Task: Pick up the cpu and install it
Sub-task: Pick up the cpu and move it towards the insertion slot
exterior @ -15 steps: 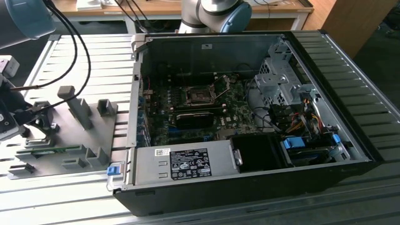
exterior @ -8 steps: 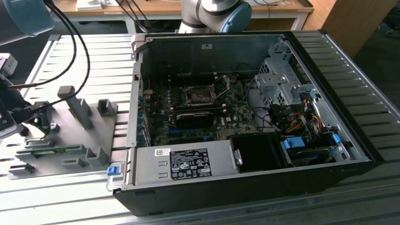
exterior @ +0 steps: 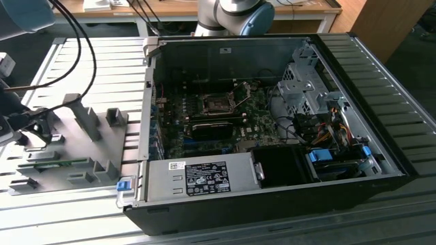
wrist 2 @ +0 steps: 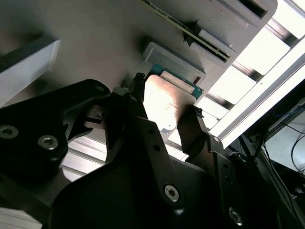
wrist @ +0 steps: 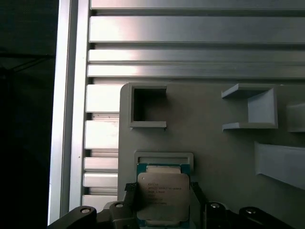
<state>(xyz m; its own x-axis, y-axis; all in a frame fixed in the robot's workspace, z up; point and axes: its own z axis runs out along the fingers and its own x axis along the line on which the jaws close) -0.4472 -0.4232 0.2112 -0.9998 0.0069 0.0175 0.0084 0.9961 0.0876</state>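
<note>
First wrist view: gripper (wrist: pixel 163 190) clamped on 2 opposite edges of the cpu (wrist: pixel 163 202), which is seated in a grey holder (wrist: pixel 164 156).

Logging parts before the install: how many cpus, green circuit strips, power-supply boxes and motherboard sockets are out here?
cpu: 1
green circuit strip: 1
power-supply box: 1
motherboard socket: 1
Total: 4

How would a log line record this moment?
pincer: straddling small silvery-grey square cpu | cpu: lying on grey plastic tray
</note>
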